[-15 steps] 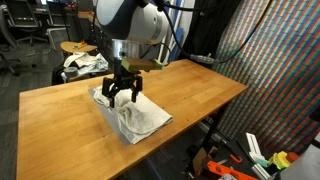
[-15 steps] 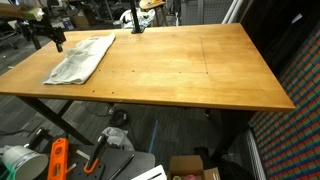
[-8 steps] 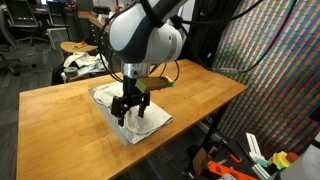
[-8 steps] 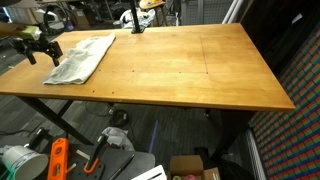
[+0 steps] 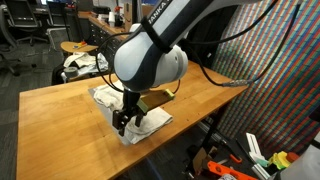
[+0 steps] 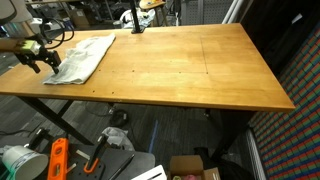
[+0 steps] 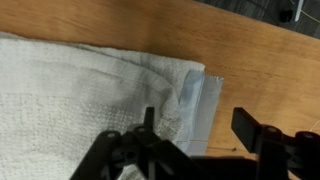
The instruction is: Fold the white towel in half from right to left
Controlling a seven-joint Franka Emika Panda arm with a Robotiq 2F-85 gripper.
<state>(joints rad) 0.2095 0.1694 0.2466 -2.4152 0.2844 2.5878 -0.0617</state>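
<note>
Tabletop [image 7: 250, 50]; spread fingers [image 7: 250, 127] astride white towel [image 7: 70, 90]

white arm [image 5: 150, 62], glossy, fat rounded joint shells. dark lettering [image 5: 156, 12] on the upper link, partly readable as "ANKA". black cable [image 5: 215, 82] loops off near the wrist. tan block [image 5: 155, 97] at the wrist. gripper [image 5: 124, 121] all black, 2 fingers [image 7: 250, 126], blocky, angular linkage bars.
</note>
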